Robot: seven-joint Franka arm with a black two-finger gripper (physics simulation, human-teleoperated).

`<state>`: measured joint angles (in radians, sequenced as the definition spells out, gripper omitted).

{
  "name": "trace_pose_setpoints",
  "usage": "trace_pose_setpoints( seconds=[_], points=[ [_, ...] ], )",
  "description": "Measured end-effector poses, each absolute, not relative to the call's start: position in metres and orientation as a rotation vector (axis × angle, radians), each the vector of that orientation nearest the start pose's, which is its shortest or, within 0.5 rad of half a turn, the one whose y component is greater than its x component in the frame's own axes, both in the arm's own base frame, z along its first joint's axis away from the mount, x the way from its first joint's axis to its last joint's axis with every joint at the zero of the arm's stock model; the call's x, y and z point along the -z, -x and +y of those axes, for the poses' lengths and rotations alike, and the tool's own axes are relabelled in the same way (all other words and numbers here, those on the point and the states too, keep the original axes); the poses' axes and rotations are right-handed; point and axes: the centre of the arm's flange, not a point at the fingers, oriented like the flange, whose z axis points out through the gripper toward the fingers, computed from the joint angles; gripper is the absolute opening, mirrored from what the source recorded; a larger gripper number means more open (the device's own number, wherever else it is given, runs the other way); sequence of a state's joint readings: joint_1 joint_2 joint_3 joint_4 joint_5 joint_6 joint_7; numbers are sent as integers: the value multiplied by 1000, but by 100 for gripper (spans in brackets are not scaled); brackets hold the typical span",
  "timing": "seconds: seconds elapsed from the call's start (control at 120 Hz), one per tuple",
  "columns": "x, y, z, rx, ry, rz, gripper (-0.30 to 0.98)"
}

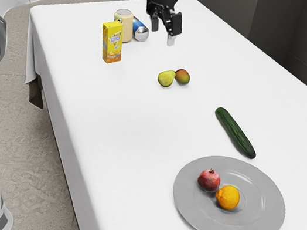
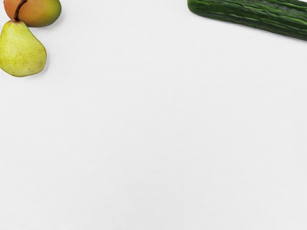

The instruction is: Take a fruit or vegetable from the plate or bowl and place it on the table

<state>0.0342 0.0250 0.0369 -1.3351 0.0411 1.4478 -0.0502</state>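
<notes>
While the gripper (image 1: 167,28) hung above the far part of the white table (image 1: 113,122), its two fingers stood apart with a gap between them, so it was open and grasped nothing. A small pale piece showed just below it, too unclear to name.

The fruit for the task, a red pomegranate (image 1: 208,181) and an orange (image 1: 228,197), lay on the grey plate (image 1: 191,212) at the near end, toward the exterior view's right. They sat close beside each other, the pomegranate a little farther off and to the exterior view's left of the orange.

Just beyond the plate lay a cucumber (image 1: 235,132), apart from it, on the bare cloth. Farther back, a yellow-green pear (image 1: 166,78) lay against a mango (image 1: 182,77), with the pear on the exterior view's left; in the wrist view its stem crossed over the mango.

At the far end, on the exterior view's left of the gripper, a yellow carton (image 1: 112,42) stood upright in front of a pale can (image 1: 125,26). Beside that can, a blue can (image 1: 140,30) showed its silver end.
</notes>
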Motion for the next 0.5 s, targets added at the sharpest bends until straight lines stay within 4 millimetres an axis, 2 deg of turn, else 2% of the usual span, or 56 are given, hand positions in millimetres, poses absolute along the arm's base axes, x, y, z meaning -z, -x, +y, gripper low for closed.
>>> trace_pose_setpoints(
  seconds=[0.167, 0.192, 0.233, 0.258, 0.292, 0.333, 0.417, 0.5],
  points=[
    [-711, -544, 38, 140, 3107, -193, 69],
    [-726, -540, 37, 180, 3105, -193, 69],
    [-772, -527, 34, 311, 3095, -195, 69],
    [-791, -519, 31, 365, 3091, -199, 69],
    [-807, -511, 28, 403, 3089, -215, 69],
    [-816, -505, 23, 418, 3092, -254, 69],
    [-813, -505, 9, 384, 3115, -370, 69],
    [-781, -531, -13, 256, 3151, -535, 69]
  ],
)
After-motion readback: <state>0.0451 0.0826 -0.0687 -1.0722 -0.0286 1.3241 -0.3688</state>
